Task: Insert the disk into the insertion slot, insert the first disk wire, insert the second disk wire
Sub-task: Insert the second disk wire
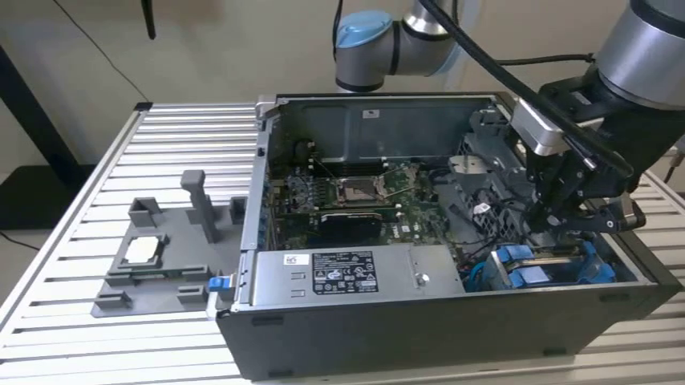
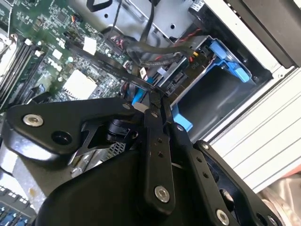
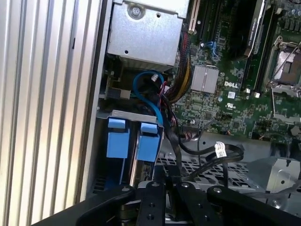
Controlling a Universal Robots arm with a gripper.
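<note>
The insertion slot point(image 1: 515, 269) is a dark metal bay with blue rails in the open case's corner, at the exterior view's right. It shows in both wrist views point(image 2: 226, 60) point(image 3: 117, 137). A grey edge with connector ports point(image 2: 177, 80) sits at the slot's end; I cannot tell if it is the disk. My gripper point(image 1: 559, 233) hangs just above the slot, its black fingers pressed together point(image 2: 151, 94) point(image 3: 165, 181). A flat black disk wire point(image 2: 108, 63) point(image 3: 172, 141) runs across the board and ends between the fingertips.
A long grey box with a white sticker point(image 1: 342, 273) lies along the case front. The motherboard point(image 1: 354, 196) fills the case floor, with loose black and blue cables point(image 3: 141, 82) by the slot. A grey fixture point(image 1: 160, 257) stands on the slatted table point(image 1: 182, 136).
</note>
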